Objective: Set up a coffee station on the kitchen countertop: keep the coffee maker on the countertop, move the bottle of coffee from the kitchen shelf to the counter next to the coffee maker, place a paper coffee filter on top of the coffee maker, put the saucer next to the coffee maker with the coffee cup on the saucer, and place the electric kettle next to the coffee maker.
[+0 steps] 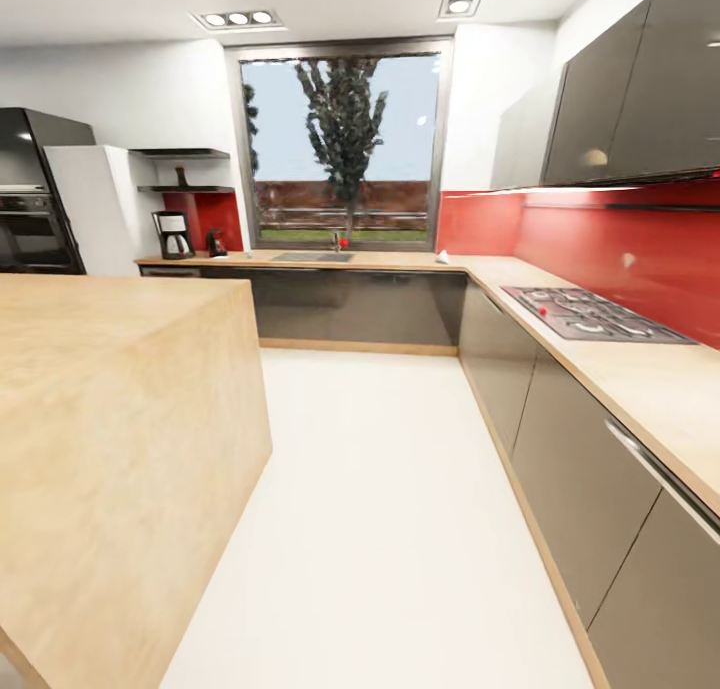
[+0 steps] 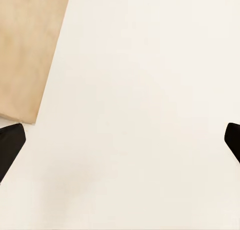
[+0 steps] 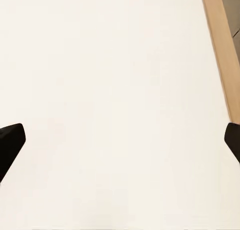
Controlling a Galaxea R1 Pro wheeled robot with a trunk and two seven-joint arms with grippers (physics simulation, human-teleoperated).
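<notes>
I see 1 white floor (image 1: 380,529) running down the kitchen between 1 wooden island (image 1: 110,419) on my left and 1 L-shaped worktop (image 1: 640,369) that wraps the right wall and the far wall under 1 big window (image 1: 340,149). Set into the worktop are 1 hob (image 1: 590,314) on the right run and 1 sink (image 1: 312,257) below the window. At the far left stand 1 dark oven tower (image 1: 35,199) and 2 wall shelves (image 1: 185,169); 1 dark bottle (image 1: 181,177) stands on the lower shelf. Under them, 1 coffee maker (image 1: 173,235) stands on the worktop, with 1 small dark item (image 1: 216,243) just beside it that I cannot identify.

My left claw (image 2: 120,145) hangs over the floor near the island's corner, fingers spread wide, holding nothing. My right claw (image 3: 120,145) is likewise spread wide and unloaded over the floor, near the cabinet plinth (image 3: 222,49).
</notes>
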